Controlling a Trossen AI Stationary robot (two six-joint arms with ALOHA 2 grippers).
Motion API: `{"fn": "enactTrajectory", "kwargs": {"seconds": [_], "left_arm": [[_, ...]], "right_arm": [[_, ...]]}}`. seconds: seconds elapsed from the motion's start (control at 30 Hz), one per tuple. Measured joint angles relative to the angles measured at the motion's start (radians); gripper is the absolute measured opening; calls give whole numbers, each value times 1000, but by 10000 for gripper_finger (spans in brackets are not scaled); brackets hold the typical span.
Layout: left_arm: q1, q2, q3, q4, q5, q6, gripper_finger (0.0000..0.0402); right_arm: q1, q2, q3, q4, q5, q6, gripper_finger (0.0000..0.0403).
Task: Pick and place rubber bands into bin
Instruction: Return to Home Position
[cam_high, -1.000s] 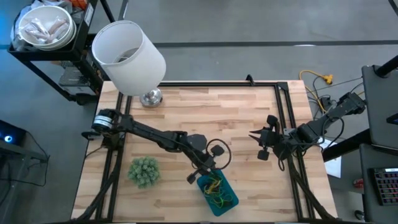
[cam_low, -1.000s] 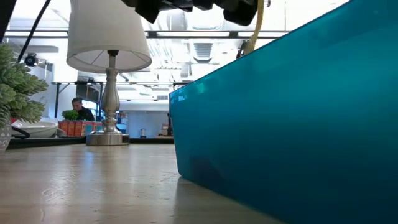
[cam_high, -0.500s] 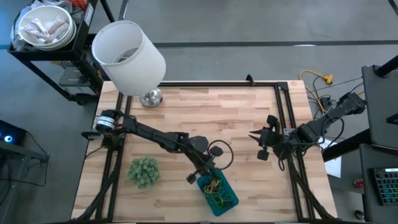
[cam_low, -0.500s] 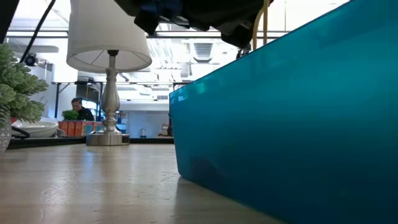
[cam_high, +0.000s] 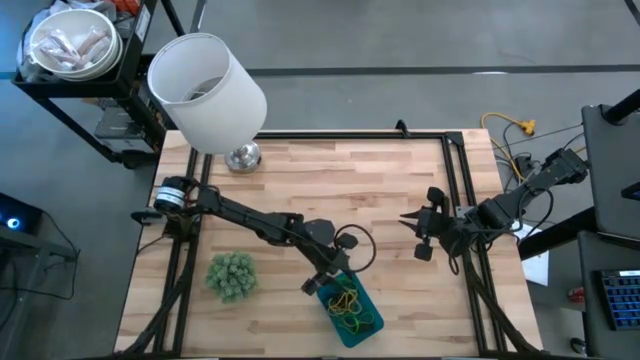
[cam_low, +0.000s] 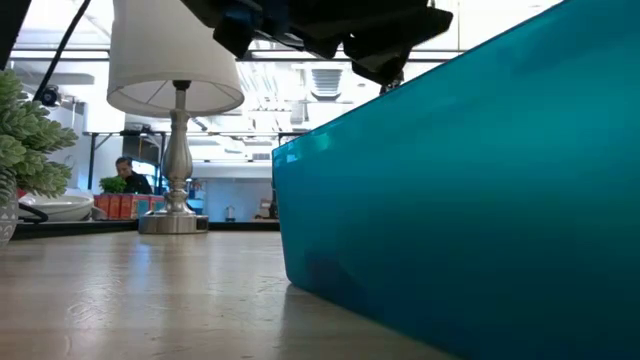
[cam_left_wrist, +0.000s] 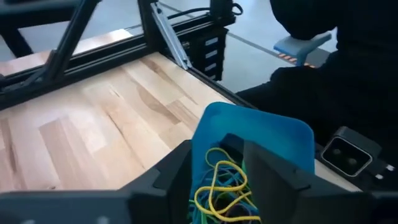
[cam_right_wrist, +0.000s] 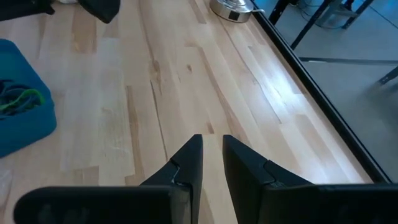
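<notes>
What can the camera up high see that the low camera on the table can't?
Only the high view shows the rubber bands lying inside the bin, the left tool over the bin's edge, and the right tool waiting off to the side. Only the low view shows a person far back in the room. Both show the blue bin and the white lamp.

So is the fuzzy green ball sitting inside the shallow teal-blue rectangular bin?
No, the fuzzy green ball sits on the wooden table, apart from the teal-blue bin, which holds rubber bands.
</notes>
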Motion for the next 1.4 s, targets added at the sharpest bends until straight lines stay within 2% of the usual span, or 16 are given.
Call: {"fn": "enactTrajectory", "kwargs": {"seconds": [0.17,0.3,0.37,0.47,0.7,0.77,0.87,1.2,1.27,1.4], "left_arm": [[0,0,0,1,-6,-10,153],[5,-11,3,-3,-16,-10,157],[10,-31,3,0,-56,-9,157],[16,-75,-3,-21,-189,-5,157],[16,-201,-14,-171,-615,41,157],[14,-238,-43,-179,-674,75,157],[12,-308,-127,-119,-679,121,157],[47,-656,-603,397,-683,121,158],[49,-722,-678,460,-689,121,158],[55,-834,-794,502,-766,114,158]], "right_arm": [[0,0,0,0,0,-4,57],[0,0,3,9,0,-10,57],[0,0,9,29,0,-12,57],[0,-2,22,24,3,-67,57],[0,-8,91,31,8,-149,57],[0,-10,105,45,8,-185,57],[0,-10,103,108,8,-271,57],[0,-23,64,267,11,-439,57],[0,-30,51,310,11,-471,57],[-3,-84,-6,384,14,-509,57]]}}
